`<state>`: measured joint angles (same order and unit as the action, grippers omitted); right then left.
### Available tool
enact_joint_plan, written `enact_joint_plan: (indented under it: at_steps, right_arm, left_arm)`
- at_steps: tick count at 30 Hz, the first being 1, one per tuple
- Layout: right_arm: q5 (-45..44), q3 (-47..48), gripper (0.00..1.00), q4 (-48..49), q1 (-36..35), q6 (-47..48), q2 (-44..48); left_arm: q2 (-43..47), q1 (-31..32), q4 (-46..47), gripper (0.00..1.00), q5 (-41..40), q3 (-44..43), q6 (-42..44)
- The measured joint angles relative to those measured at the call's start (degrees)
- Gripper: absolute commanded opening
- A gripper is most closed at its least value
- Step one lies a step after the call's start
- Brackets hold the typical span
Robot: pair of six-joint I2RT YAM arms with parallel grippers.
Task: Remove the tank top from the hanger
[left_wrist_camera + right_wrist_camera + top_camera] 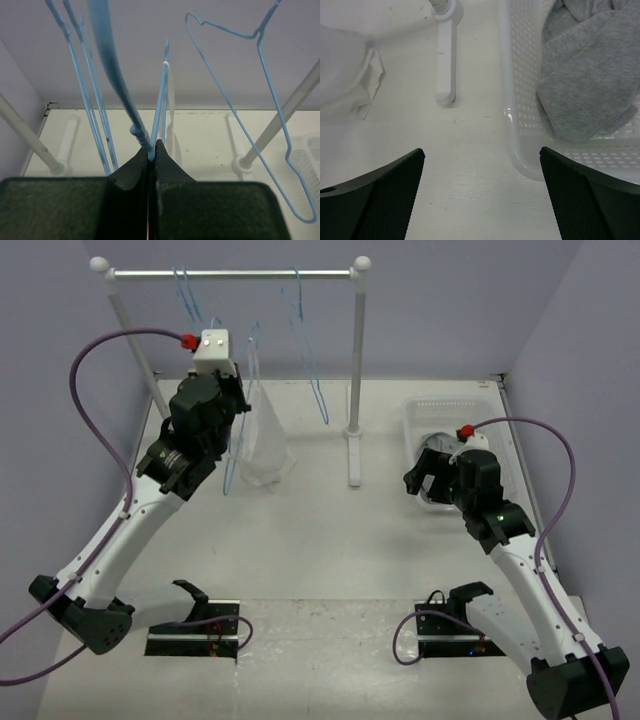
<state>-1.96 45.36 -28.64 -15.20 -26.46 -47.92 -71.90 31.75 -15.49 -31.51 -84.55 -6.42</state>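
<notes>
The white tank top (265, 440) hangs on a light-blue wire hanger (231, 465) beside the rack's left post, its hem reaching the table. My left gripper (236, 405) is shut on that hanger's wire at its neck. In the left wrist view the jaws (152, 145) pinch the blue hanger wire (159, 107), and a white strap of the tank top (170, 92) shows just behind it. My right gripper (428, 476) is open and empty, low over the table beside the basket. In the right wrist view (482, 152) the tank top's hem (345, 75) lies at the far left.
A clothes rack with a metal rod (230, 273) holds other blue hangers (185, 295) (308, 360), also seen in the left wrist view (250, 100). Its right post foot (445, 60) stands near a white basket (520, 100) holding a grey garment (590, 90).
</notes>
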Motion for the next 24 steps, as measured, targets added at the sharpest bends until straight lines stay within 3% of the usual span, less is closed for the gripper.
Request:
enact_joint_plan:
  at_steps: [5, 12, 18, 24]
  right_arm:
    - [4.2, -1.75, 0.99, 2.62, -1.62, 2.54, 0.9]
    - [3.48, -3.52, 0.99, 7.63, -21.35, 7.06, -0.96]
    - [6.36, -10.05, 0.99, 24.5, -28.48, 7.56, -6.99]
    - [7.63, -13.25, 0.99, 51.69, -32.26, 8.5, -23.71]
  left_arm:
    - [8.96, 1.44, -1.86, 0.0, 5.55, 11.78, -5.55]
    - [19.39, 2.89, -6.54, 0.0, 21.38, 25.92, -13.49]
    - [27.1, 3.17, -11.37, 0.0, 27.12, 33.18, -18.38]
    - [29.62, 3.17, -12.94, 0.0, 29.44, 34.67, -20.57]
